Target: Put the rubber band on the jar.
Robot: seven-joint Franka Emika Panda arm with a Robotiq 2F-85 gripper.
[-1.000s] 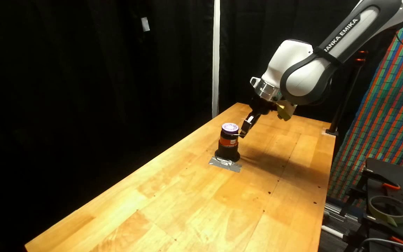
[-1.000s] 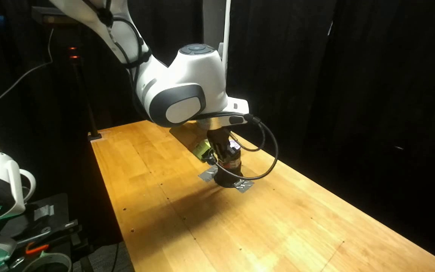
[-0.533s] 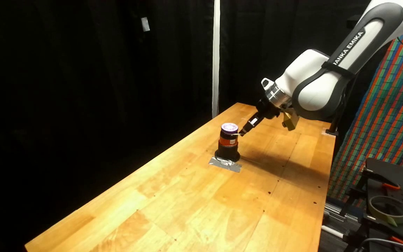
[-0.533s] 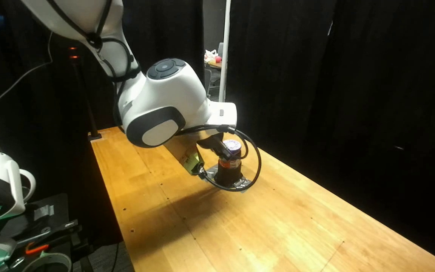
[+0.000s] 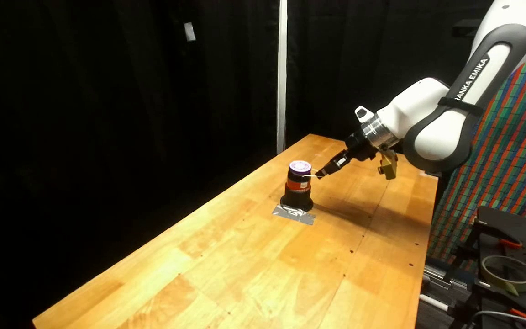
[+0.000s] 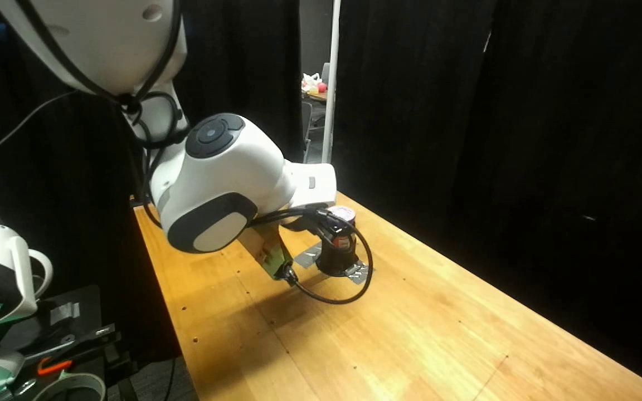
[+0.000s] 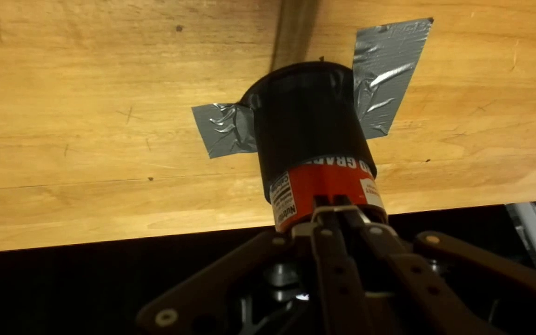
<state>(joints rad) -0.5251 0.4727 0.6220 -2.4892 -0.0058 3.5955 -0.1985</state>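
Inside the black holder [image 7: 312, 123] stands your jar [image 7: 326, 181], lid [image 5: 300, 166] hidden from the wrist view; an exterior view shows the rubber band [image 5: 312, 176] reaching your clenched gripper [image 7: 331, 201].

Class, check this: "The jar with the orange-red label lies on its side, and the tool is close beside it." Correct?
Not quite: the jar stands upright, as both exterior views show. It does have the orange-red label, and the tool is close beside it.

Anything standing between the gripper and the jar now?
Only the rubber band: in an exterior view, its pale strands run from the gripper to the jar, below its lid. I see nothing else blocking.
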